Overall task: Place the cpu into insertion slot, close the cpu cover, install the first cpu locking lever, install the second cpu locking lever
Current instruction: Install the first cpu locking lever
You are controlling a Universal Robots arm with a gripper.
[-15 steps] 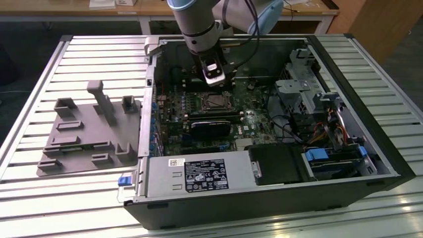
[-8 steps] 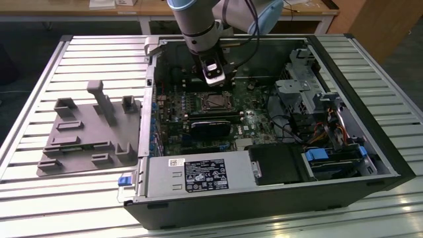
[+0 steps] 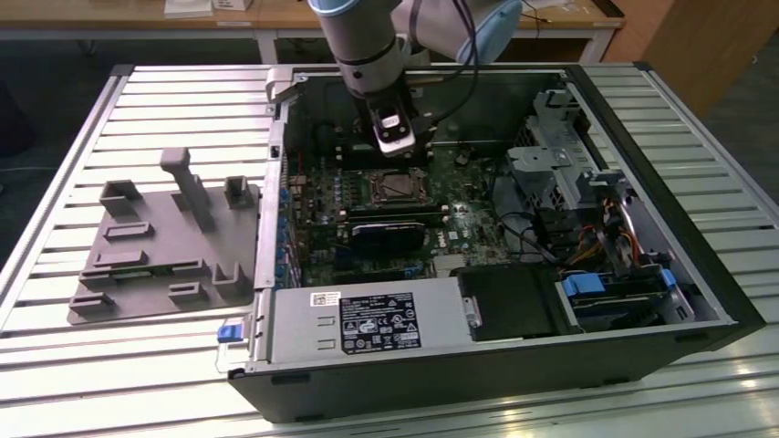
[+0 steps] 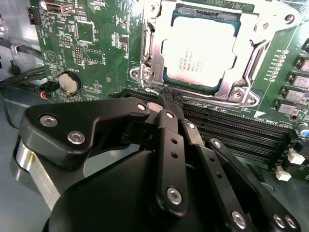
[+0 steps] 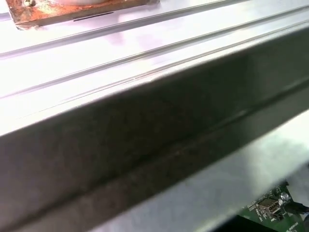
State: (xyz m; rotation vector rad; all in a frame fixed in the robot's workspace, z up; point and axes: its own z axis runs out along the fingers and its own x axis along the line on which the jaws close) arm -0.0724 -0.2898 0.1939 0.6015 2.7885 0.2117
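Black claw (image 4: 170, 95) linkages loomed closest in the second wrist view, the fingertips drawn together just beside the socket's near edge. Beyond them the cpu (image 4: 200, 50) sat in the insertion slot (image 3: 396, 187), the cpu cover (image 4: 153, 58) lying flat around it on the green motherboard (image 4: 96, 43).

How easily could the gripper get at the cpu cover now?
Probably easily. The gripper hangs right at the edge of the cpu cover, which lies down over the cpu, and nothing stands between them.
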